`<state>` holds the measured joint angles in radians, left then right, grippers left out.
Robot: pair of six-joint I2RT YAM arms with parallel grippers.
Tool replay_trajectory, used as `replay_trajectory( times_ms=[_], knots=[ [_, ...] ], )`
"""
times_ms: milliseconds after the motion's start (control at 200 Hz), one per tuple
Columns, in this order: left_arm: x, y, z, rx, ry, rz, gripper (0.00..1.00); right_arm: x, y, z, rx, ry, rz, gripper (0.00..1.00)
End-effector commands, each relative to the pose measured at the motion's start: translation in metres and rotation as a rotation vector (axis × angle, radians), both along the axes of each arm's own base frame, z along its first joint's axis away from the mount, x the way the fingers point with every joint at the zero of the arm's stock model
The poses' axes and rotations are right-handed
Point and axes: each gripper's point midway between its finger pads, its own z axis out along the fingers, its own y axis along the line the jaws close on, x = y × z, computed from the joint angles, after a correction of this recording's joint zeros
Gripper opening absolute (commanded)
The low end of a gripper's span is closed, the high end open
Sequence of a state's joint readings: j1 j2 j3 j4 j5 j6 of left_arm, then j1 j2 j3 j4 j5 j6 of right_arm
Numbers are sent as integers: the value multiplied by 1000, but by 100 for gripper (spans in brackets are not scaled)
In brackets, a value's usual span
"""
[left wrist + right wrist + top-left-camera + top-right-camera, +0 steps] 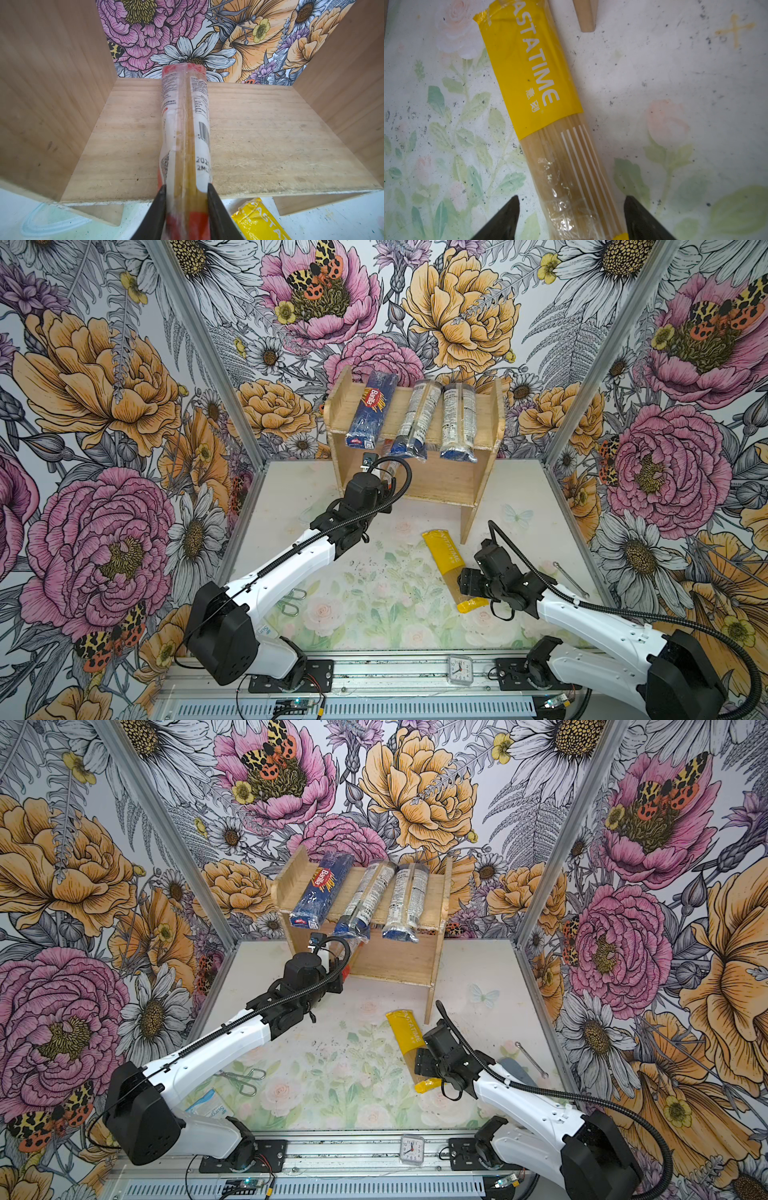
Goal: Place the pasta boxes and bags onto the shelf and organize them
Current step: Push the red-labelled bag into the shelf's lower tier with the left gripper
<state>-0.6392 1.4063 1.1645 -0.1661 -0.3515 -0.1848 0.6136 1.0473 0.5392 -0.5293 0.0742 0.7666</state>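
Left claw (187, 186): pressed onto the near end of the red-ended spaghetti pack (185, 116), one jaw on each long side. The pack runs front to back along the lower tier of the shelf (270, 145), its far end at the shelf's rear edge and its gripped end overhanging the front. Whether its full weight rests on the board cannot be told. Right claw (571, 198): spread, with jaws on either side of the clear section of the yellow Pastatime pack (533, 68) and apparently not touching it. That pack lies flat on the worktop (675, 83) in front of the shelf, its far end near the shelf's right leg. On the shelf's top tier the Barilla box (368, 410) and two clear blue-ended packs (413, 418) lie side by side, overhanging the front edge. Assessment: the film wrappers look slick and crinkly, and the contents are stiff lengthwise but brittle, so the load is light yet intolerant of bending or hard squeezing. Recommend taking hold across the narrow width with moderate pressure. A hold nearer mid-length would balance better, since an end grip risks droop and slippage.
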Motion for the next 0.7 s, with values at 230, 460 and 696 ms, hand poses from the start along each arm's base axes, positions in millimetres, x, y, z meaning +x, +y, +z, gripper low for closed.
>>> replay_trajectory(
  times_ms=[230, 460, 696],
  knots=[
    [3, 4, 51, -111, -126, 32, 37, 4, -1, 3, 9, -23, -12, 81],
    [1, 6, 47, -107, -121, 32, 39, 4, -1, 3, 12, -22, -10, 83],
    [-7, 9, 44, -115, -118, 25, 40, 2, 0, 3, 7, -28, 11, 84]
  ],
)
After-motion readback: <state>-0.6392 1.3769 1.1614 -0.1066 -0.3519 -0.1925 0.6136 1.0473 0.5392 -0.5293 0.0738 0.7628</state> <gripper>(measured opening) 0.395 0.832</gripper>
